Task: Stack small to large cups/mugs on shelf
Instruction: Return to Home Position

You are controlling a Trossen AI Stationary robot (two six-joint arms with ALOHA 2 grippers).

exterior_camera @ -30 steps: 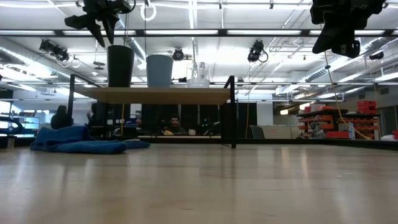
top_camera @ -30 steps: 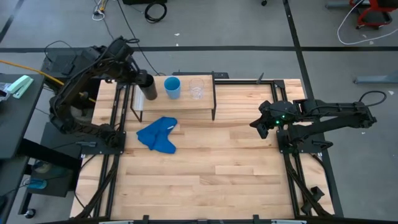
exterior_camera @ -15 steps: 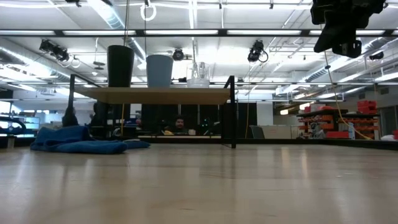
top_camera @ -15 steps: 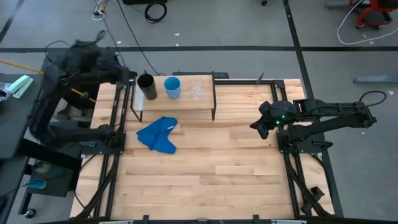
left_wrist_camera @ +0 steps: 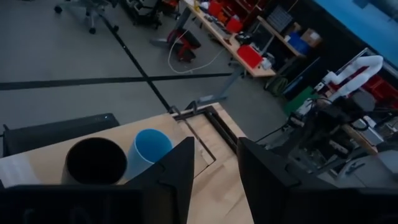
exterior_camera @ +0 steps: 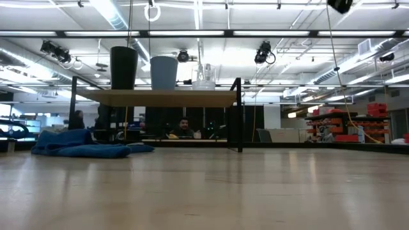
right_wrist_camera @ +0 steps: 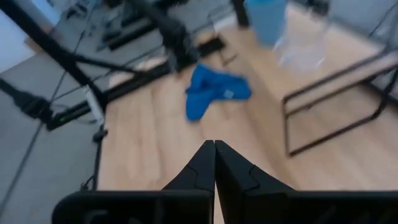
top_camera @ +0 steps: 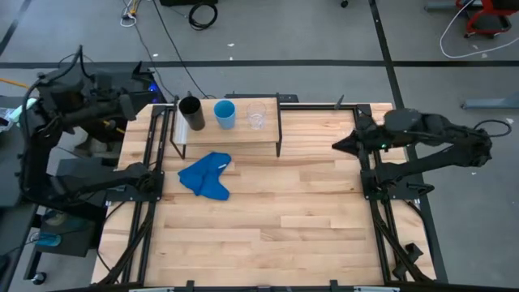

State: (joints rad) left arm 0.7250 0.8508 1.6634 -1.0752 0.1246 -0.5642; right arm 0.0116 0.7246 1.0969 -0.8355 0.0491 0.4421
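Grey concrete floor, crossed by dark lines and loose cables, surrounds a tabletop point(top_camera: 284, 219) of pale wooden planks set in a black metal frame. Toward the far edge of that tabletop stands the shelf point(top_camera: 235, 138) — a low rectangular board of lighter wood, flat and smooth, carried on thin black metal legs.

Three handleless cups stand upright in a row along the shelf. At the end nearest the left arm is the black cup point(top_camera: 191, 113), a tall matte cylinder with a dark round mouth. Next comes the light blue cup point(top_camera: 225, 113), shorter, opaque, and slightly wider at the rim than at the base. Last is the clear cup point(top_camera: 257, 115), the smallest, see-through and glassy. The low view shows a narrow gap between the black and the blue cup, and their tops step down in height along the board.

On the tabletop just in front of the shelf, below the black and blue cups, lies a blue cloth point(top_camera: 204, 176), soft and crumpled into folds. Beyond the table, seen under the shelf in the low view, a person point(exterior_camera: 184, 128) sits in the room.

The left gripper point(left_wrist_camera: 214, 177) hangs off the table's far left corner, near the black cup's end of the shelf — its two dark fingers stand apart with nothing between them. The right gripper point(right_wrist_camera: 214, 146) is over the table's right edge, well apart from the shelf, its fingers pressed together and empty
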